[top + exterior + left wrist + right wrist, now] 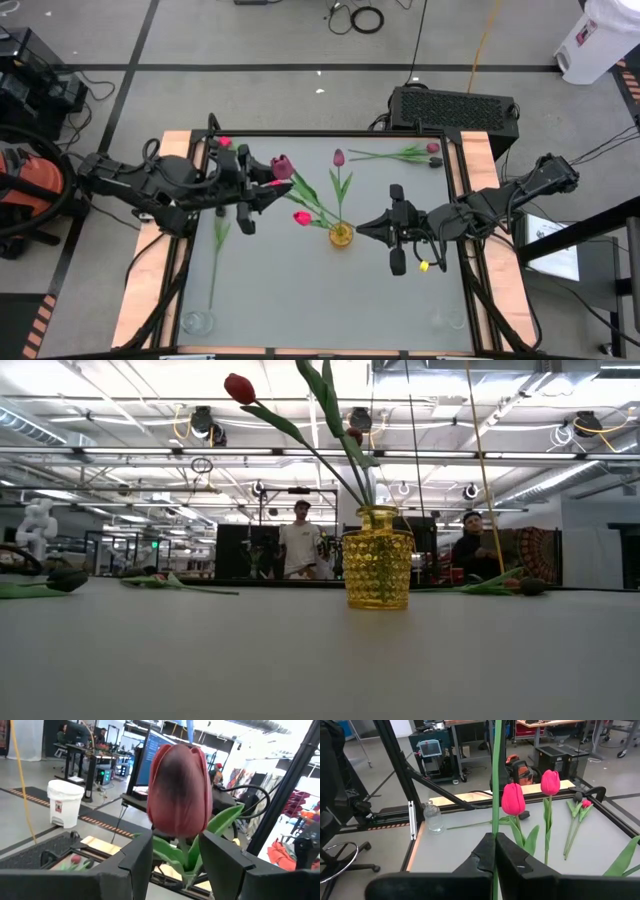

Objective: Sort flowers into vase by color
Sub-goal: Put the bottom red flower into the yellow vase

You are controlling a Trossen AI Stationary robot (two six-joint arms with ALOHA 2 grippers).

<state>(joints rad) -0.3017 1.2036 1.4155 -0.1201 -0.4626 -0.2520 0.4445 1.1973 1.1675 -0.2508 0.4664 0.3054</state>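
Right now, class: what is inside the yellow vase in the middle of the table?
The yellow vase holds tulips with green stems and red or pink heads. The stem ends inside it are hidden by its knobbly glass.

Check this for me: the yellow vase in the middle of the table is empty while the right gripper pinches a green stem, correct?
Not quite. The yellow vase is not empty; it already holds tulips, as the low view shows. The rest stands: the right gripper is shut on a green stem.
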